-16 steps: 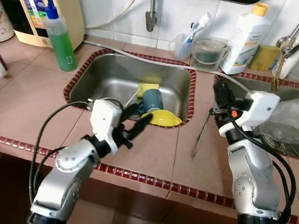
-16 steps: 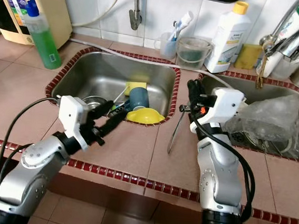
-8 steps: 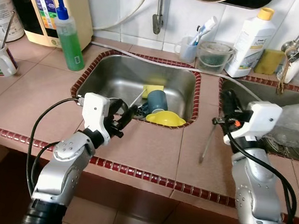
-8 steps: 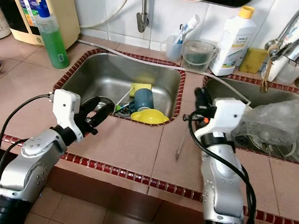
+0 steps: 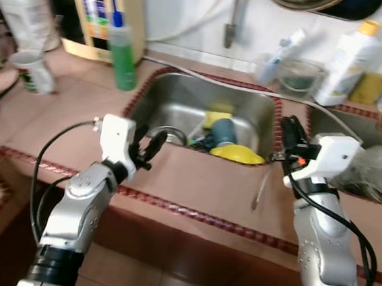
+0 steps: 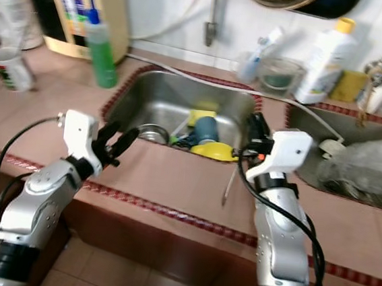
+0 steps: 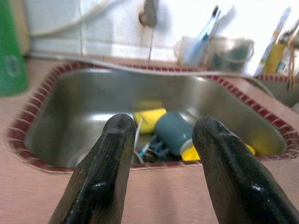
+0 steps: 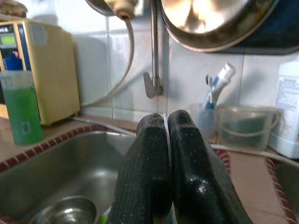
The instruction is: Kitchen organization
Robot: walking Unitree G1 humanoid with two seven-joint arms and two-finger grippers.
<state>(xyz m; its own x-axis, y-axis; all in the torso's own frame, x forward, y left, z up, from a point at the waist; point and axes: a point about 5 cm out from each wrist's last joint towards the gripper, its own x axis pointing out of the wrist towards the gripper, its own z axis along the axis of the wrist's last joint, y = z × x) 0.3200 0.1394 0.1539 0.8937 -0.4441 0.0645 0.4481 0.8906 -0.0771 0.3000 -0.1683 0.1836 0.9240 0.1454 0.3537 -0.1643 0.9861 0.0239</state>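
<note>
Left eye view: left tool [image 5: 151,146] raised over the front edge of the pink-tiled desk [image 5: 194,184], arm bent at the elbow, black fingers spread wide and aimed at the steel sink [image 5: 175,101]. Right tool [image 5: 287,135] held upright above the strip of desk between the two basins, forearm rising steeply from below, fingers pressed narrow together; a thin pale sliver pinched between them in the right wrist view, too slight to identify. Long thin metal utensil [image 5: 261,187] hanging or lying just below that tool along the desk, upper end lost behind the wrist, so contact impossible to judge.

Inside the sink, toward its front right corner: a blue cup [image 5: 224,130] lying on its side, a yellow sponge [image 5: 218,118] just behind it, a yellow bowl-like piece [image 5: 239,153] against the front rim, a small steel bowl [image 5: 169,135] to the left, and some thin utensils tangled between, blurred.

Green soap bottle [image 5: 124,59] standing upright on the desk beside the sink's left rim. Whole picture soft with motion blur; crumpled clear plastic [image 5: 378,164] in the second basin cut off at the edge.
</note>
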